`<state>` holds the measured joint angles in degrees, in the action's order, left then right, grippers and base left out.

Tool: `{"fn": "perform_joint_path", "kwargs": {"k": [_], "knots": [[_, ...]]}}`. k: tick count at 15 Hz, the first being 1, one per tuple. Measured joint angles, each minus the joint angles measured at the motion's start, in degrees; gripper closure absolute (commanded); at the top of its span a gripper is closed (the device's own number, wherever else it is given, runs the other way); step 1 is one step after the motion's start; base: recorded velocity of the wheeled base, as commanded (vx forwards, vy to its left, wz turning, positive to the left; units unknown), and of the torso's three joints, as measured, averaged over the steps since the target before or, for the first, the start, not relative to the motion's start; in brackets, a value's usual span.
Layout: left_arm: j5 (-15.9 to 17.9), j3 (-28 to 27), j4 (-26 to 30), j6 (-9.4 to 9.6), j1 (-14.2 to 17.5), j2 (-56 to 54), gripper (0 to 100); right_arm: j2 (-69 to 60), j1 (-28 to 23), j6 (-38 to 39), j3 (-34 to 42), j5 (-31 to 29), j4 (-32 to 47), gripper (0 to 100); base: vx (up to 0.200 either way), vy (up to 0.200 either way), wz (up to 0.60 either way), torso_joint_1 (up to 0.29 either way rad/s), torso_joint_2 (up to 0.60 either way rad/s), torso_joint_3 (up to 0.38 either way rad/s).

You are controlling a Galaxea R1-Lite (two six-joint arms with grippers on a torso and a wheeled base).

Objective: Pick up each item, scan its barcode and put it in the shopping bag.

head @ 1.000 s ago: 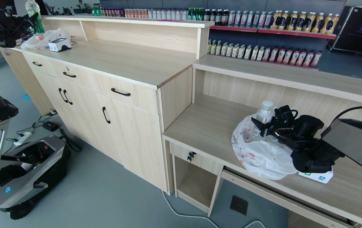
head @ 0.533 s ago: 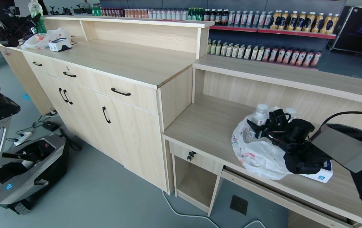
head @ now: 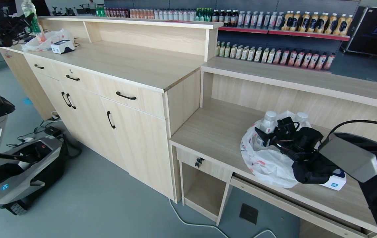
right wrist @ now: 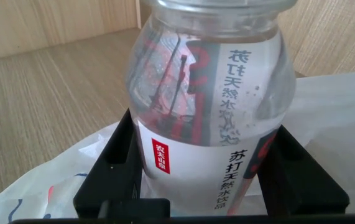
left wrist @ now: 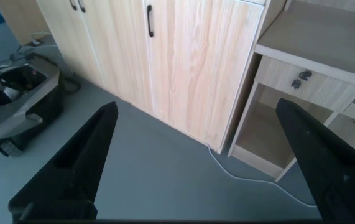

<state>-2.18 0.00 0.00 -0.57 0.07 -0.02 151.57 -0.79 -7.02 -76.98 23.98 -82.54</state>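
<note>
The right jaws are clenched on the clear bottle (right wrist: 208, 93). In the right wrist view we see the two black fingers pressed against its sides at the label, with the bottle upright between them. Around it lies the white shopping bag (head: 271, 165), slumped on the lower tabletop (head: 221, 129) at the right of the scene, its mouth open toward the far side. A second, white-capped bottle (head: 301, 117) stands in the bag just right of the held one, near it, though we cannot tell whether they touch. The white scanner (head: 335, 181) sits on the tabletop just right of the bag, partly behind the arm.

Over the last second the bottle has come down. It was slightly higher, and now its lower half sits inside the mouth, a little left of where it was. As the arm dropped, the second bottle's cap came into view behind it. The bag and the scanner have stayed where they were.

We judge this to be the placing step for this bottle, nearly finished. What remains is to let it rest on the bag's floor and release it. The film is soft, so the bottle could lean or topple onto its neighbour.

The left jaws are spread wide and empty, hanging over the grey floor (left wrist: 165, 174) at the near left, well apart from the bag.
</note>
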Motion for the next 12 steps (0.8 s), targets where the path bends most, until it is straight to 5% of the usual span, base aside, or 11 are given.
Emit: {"fn": "perform_joint_path", "kwargs": {"k": [12], "knots": [[0.0,0.0,0.0,-0.02,0.0,0.0,0,-0.5,-0.8,-0.6,4.1,-0.3,-1.8,100,0.000,0.000,0.00,0.000,0.00,0.000]]}}
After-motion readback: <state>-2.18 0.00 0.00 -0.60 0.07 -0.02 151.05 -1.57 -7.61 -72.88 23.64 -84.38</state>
